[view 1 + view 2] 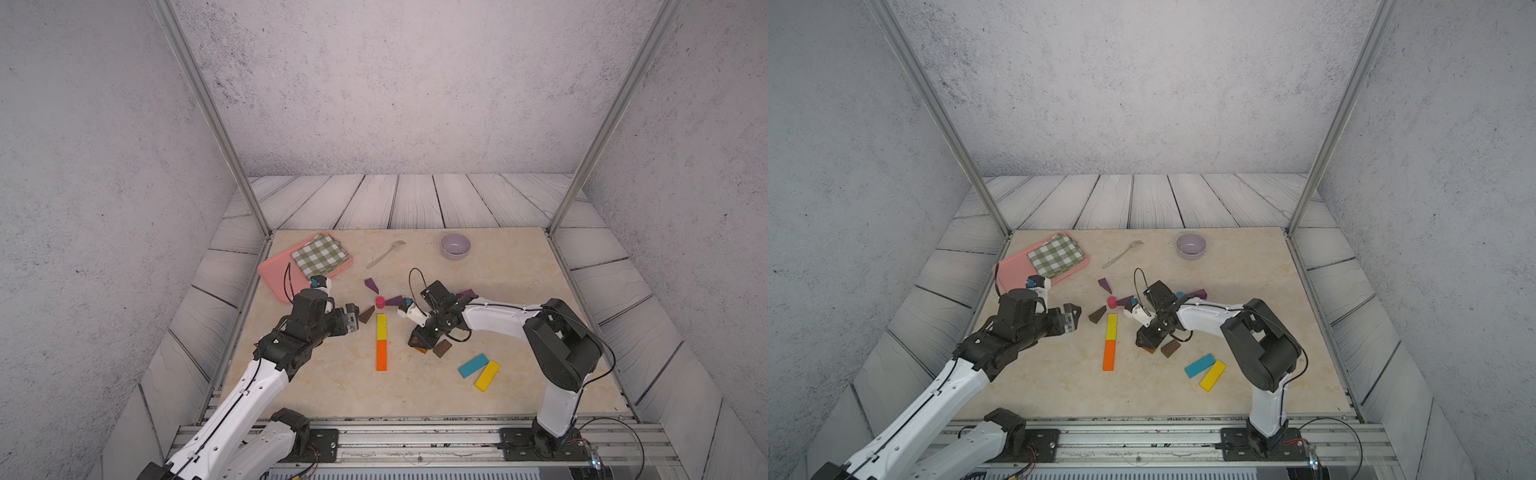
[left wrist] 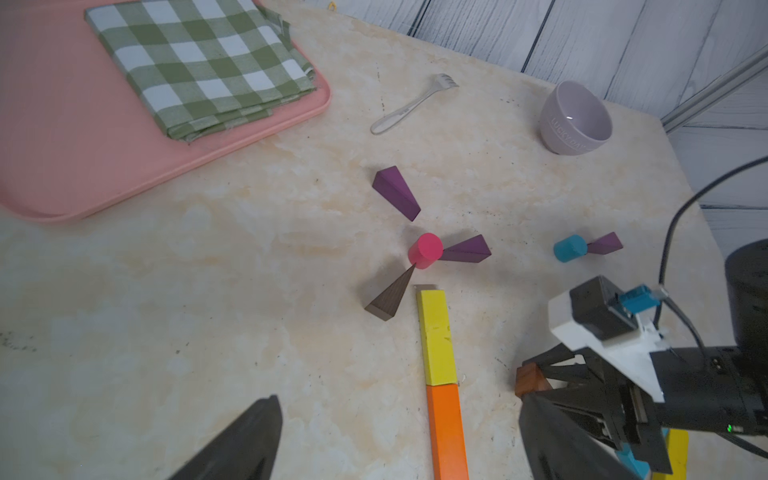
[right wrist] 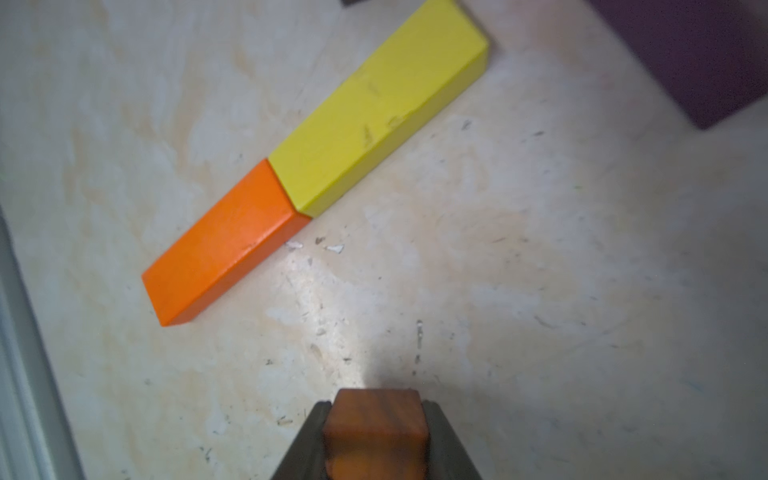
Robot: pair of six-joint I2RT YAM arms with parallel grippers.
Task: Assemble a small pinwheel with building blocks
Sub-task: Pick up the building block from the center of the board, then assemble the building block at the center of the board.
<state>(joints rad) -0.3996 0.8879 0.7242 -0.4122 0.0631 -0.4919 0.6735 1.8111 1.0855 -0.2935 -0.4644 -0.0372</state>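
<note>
Since the right gripper [image 1: 417, 341] is pinching the glossy reddish-brown wooden wedge [image 3: 376, 424] down on the worktop [image 1: 332, 390], near the yellow bar [image 1: 381, 326], I'd lift it straight up and lay its thin tip toward the smooth round pink cylinder [image 2: 424, 250]. The left gripper [image 1: 354, 319] hangs spread wide, empty.

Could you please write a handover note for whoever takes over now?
Left end effector: open, empty, beside the dark brown wooden wedge.
Right end effector: shut on a reddish-brown wooden block.
Done: short pink cylinder as hub, one purple wedge and the brown wedge pointing at it, flat yellow bar and orange bar end to end.
Remaining: place the held block, pull in the second purple wedge; blue cylinder, third purple wedge, second brown wedge, blue bar, second yellow bar loose.
</note>
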